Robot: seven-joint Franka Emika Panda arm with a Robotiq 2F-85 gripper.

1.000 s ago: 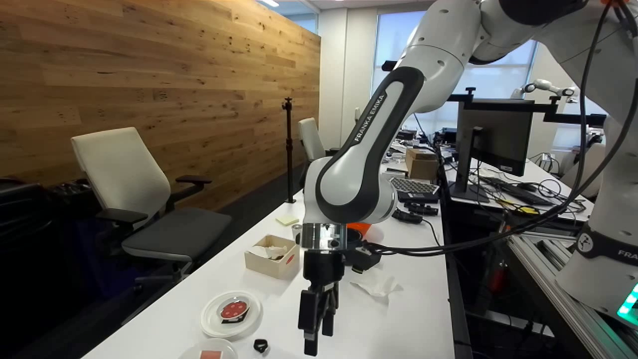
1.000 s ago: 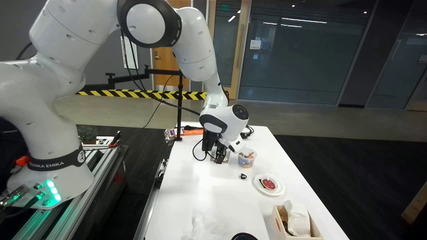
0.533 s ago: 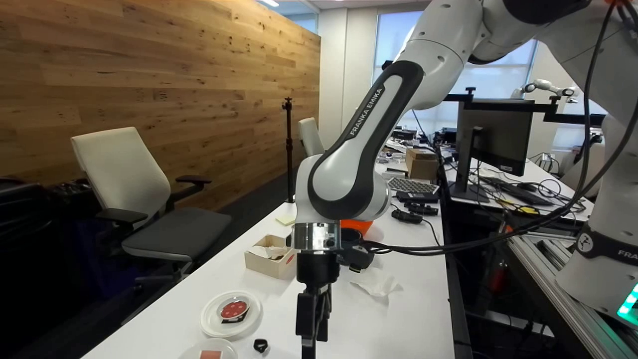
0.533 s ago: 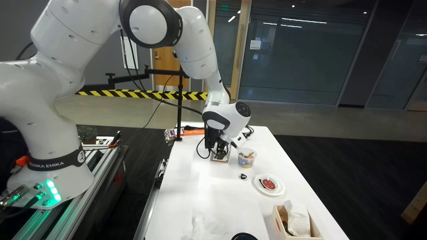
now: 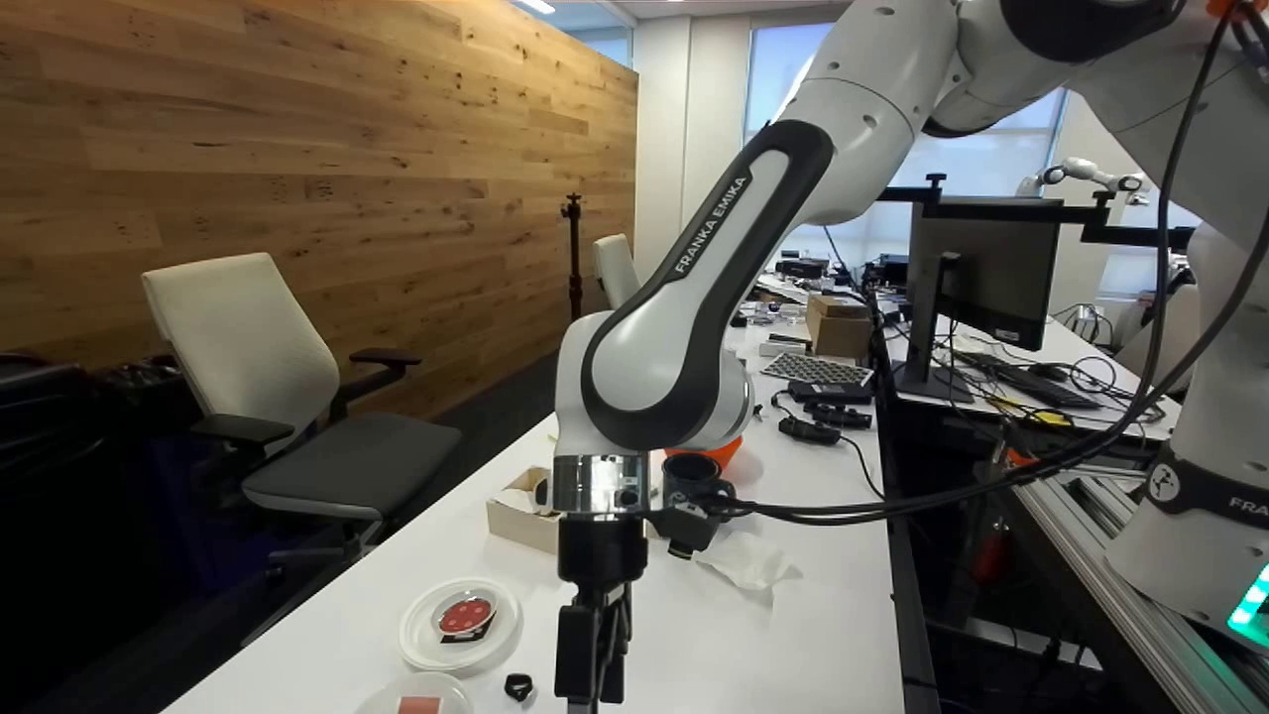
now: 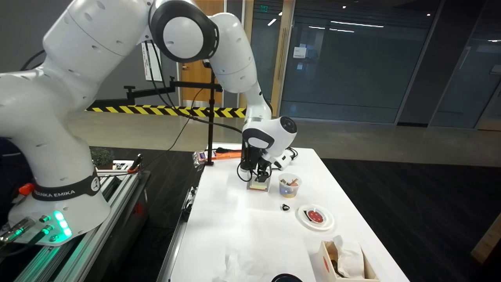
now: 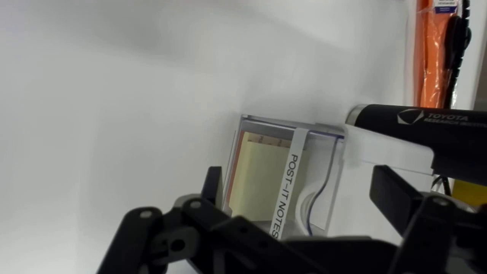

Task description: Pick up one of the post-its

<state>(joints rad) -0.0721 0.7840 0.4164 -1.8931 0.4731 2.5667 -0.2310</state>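
Observation:
Yellow post-its (image 7: 258,179) lie in a clear box labelled "POST-IT NOTES" (image 7: 290,171) in the wrist view. The box also shows in an exterior view (image 6: 258,188), partly behind the gripper. The table edge of the picture cuts it off from the remaining exterior view. My gripper (image 7: 300,188) is open and empty. In the wrist view one finger (image 7: 211,184) stands by the box's left side and the other (image 7: 393,198) lies beyond its right side. The lower part of the box is hidden by the gripper. I cannot tell the height between fingertips and box.
A black "TOYOTA RESEARCH INSTITUTE" cylinder (image 7: 437,129) and a white piece (image 7: 384,152) lie right of the box. An orange package (image 7: 433,64) is farther off. A clear cup (image 6: 289,188), a black ring (image 6: 285,207), a plate (image 6: 330,224) and a wooden box (image 6: 324,260) stand nearby.
The arm has moved left and slightly down in one picture, and away toward the table's far end in the other. The post-it box, largely covered before, shows more. The gripper carries nothing.

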